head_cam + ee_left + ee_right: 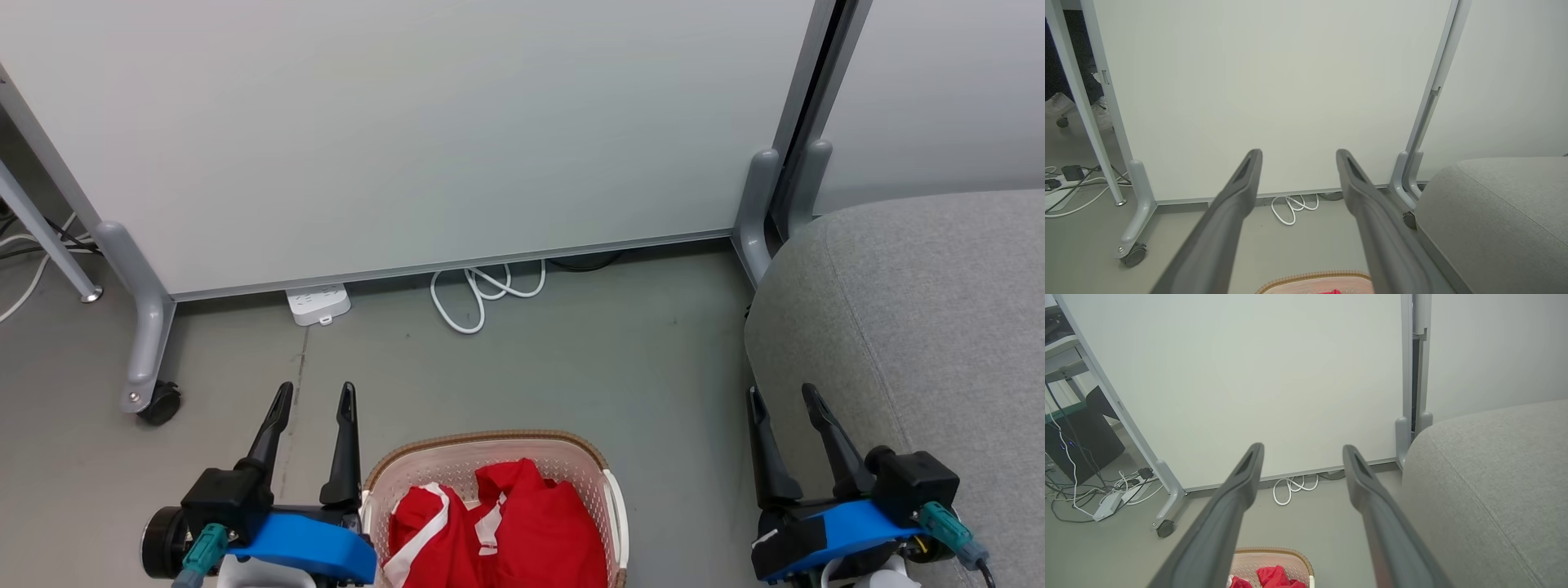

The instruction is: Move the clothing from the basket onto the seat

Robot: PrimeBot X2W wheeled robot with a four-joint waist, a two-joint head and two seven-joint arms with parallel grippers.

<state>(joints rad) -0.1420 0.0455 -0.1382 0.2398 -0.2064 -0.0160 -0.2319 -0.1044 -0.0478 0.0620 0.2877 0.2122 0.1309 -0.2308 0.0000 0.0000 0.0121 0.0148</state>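
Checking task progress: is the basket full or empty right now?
Not empty. Red clothing with white stripes lies bunched inside the basket, covering most of its visible interior.

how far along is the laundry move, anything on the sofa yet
Done: nothing; the red clothing lies in the basket, and the grey seat shows none in view. In hand: nothing; the left gripper and right gripper are open, either side of the basket. Left: carry all the clothing over.

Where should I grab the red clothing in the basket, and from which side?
Probably the raised far fold of the clothing, from straight above: the basket walls in its sides, and that fold looks highest. The open left gripper sits nearest.
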